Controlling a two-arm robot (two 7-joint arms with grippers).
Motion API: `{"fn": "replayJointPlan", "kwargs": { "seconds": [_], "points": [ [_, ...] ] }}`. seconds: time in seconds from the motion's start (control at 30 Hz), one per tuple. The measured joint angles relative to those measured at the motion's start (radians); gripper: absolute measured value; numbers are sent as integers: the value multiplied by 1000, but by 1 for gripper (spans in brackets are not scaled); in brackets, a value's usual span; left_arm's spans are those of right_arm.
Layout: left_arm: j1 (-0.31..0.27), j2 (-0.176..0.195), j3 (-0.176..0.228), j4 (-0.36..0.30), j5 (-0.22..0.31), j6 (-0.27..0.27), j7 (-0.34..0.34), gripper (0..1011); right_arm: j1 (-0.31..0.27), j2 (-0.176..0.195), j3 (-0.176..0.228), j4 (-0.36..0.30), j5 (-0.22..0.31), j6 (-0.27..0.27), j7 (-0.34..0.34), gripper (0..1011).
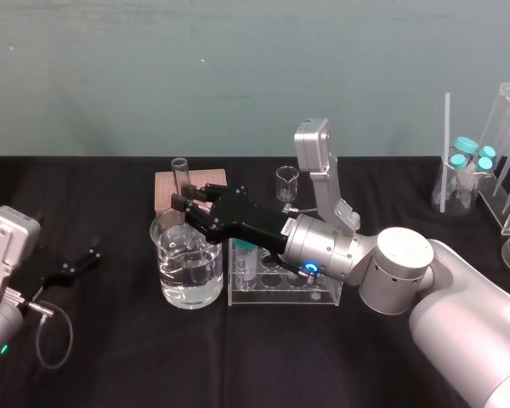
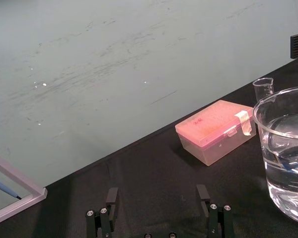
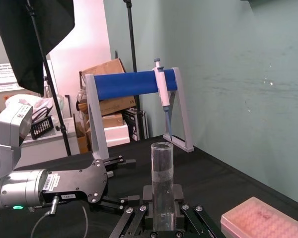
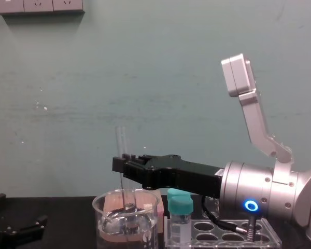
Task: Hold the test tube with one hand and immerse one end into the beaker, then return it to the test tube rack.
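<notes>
The test tube (image 1: 181,172) is a long clear glass tube held upright by my right gripper (image 1: 184,206), which is shut on its middle. Its lower end dips into the water of the beaker (image 1: 189,270), a wide clear glass vessel. From the side, the test tube (image 4: 122,150) runs down through the right gripper (image 4: 123,165) into the beaker (image 4: 126,224). In the right wrist view the test tube (image 3: 162,176) stands between the fingers (image 3: 178,194). The clear acrylic test tube rack (image 1: 282,285) sits just right of the beaker. My left gripper (image 1: 75,263) rests open at the far left.
A pink tip box (image 2: 216,130) and a tiny beaker (image 2: 262,89) lie behind the big beaker. A teal-capped vial (image 4: 179,213) stands in the rack. Flasks with teal-capped vials (image 1: 469,170) and a clear stand are at the back right. A blue pipette stand (image 3: 134,84) is on the left.
</notes>
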Motion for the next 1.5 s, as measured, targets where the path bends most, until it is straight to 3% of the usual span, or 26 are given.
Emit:
{"fn": "replayJointPlan", "kwargs": {
  "seconds": [0.77, 1.1, 1.13, 1.5],
  "points": [
    [0, 0, 0, 0, 0, 0, 0, 1000, 5, 2, 7, -17, 0, -14, 0, 224],
    [0, 0, 0, 0, 0, 0, 0, 1000, 12, 19, 23, -91, 11, -42, 4, 224],
    [0, 0, 0, 0, 0, 0, 0, 1000, 11, 34, 35, -138, 21, -49, 3, 224],
    [0, 0, 0, 0, 0, 0, 0, 1000, -8, 102, 101, -291, 38, -91, -60, 224]
  ]
}}
